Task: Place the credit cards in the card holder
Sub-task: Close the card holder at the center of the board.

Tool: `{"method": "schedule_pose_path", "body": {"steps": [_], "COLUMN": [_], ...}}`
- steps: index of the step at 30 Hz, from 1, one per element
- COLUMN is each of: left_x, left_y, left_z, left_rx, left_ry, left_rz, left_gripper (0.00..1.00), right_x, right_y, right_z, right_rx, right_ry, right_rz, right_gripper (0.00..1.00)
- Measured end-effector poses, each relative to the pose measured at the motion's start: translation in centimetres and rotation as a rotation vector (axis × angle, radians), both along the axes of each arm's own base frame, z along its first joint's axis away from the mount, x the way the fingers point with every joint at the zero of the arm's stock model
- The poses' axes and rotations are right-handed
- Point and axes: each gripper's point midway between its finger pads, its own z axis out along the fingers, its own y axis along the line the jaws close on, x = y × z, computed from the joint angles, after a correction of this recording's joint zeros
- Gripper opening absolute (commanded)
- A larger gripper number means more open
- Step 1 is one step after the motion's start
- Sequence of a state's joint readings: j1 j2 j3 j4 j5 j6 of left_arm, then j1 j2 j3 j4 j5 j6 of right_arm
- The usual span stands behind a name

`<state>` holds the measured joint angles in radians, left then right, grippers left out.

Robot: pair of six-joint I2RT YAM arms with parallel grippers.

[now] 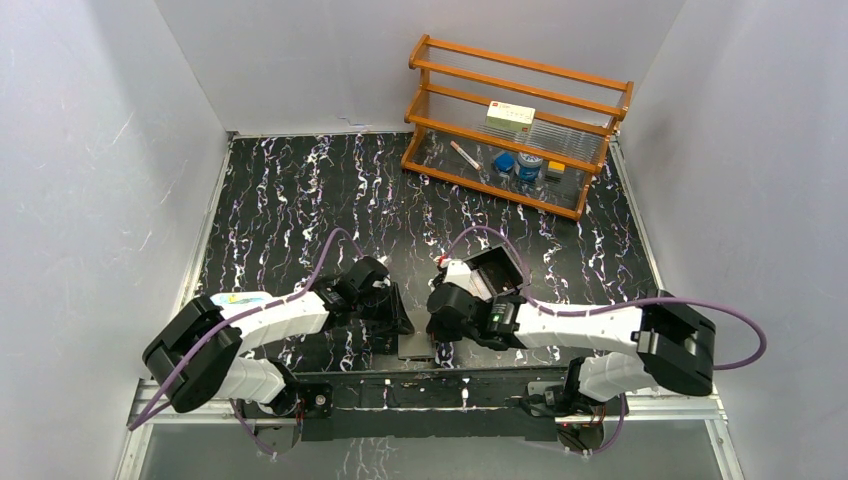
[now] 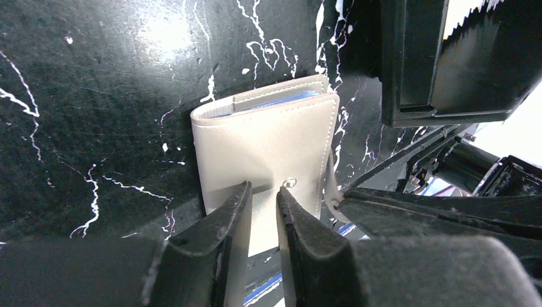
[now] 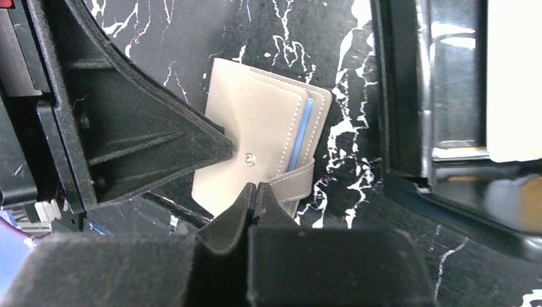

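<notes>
The grey card holder (image 2: 268, 137) lies folded shut on the black marbled table, its snap (image 2: 289, 183) facing up and a blue sleeve edge (image 3: 300, 137) showing at its side. My left gripper (image 2: 263, 192) hangs over its near edge, jaws a narrow gap apart with nothing between them. My right gripper (image 3: 254, 187) is shut, its tips together at the holder's (image 3: 255, 121) edge beside the strap tab (image 3: 295, 178). From above, the holder (image 1: 415, 346) is a small grey patch between both grippers. A pale flat piece (image 3: 513, 77), possibly the credit cards, lies in the black tray.
The black box-like tray (image 1: 500, 262) stands right behind the right gripper, close to the holder. A wooden rack (image 1: 515, 120) with small items stands at the back right. White walls enclose the table on three sides.
</notes>
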<state>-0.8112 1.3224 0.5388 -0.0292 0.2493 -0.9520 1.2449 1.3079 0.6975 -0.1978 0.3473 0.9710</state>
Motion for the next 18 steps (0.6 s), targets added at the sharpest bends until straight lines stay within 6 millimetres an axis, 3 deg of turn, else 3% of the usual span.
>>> {"method": "schedule_pose_path", "body": {"steps": [7, 14, 18], "left_x": [0.0, -0.7, -1.0], "left_y": [0.2, 1.1, 1.9], "left_z": [-0.2, 0.4, 1.2], "left_rx": [0.016, 0.012, 0.022], "left_ry": [0.008, 0.019, 0.009], "left_rz": [0.024, 0.059, 0.076], "left_gripper": [0.2, 0.31, 0.33], "right_x": [0.4, 0.6, 0.5], "right_y": [1.6, 2.4, 2.5], "right_z": [-1.1, -1.5, -0.9], "right_rx": [-0.036, -0.038, -0.04], "right_ry": [0.023, 0.039, 0.045], "right_rz": [0.007, 0.003, 0.012], "right_gripper": [0.09, 0.3, 0.35]}}
